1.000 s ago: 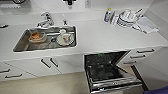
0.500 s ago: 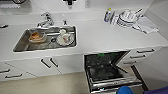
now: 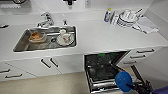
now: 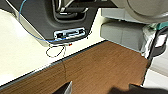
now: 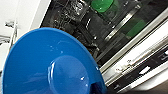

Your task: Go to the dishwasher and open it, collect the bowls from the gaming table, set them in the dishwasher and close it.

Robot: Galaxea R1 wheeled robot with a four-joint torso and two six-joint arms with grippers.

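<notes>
The right gripper (image 3: 133, 86) pinches the blue bowl (image 3: 123, 81) by its rim, just above the open dishwasher (image 3: 105, 67) rack.

Bright, even light is washing out the white counter (image 3: 100, 35). Everything is looking soft and blurred; the dishwasher (image 3: 105, 67) interior is lying in shadow, and glare is glinting off the blue bowl (image 5: 50, 65).

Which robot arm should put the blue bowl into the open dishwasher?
The right one, probably. Its tool already holds the blue bowl just over the open dishwasher. The left wrist view shows floor, not the racks.
</notes>
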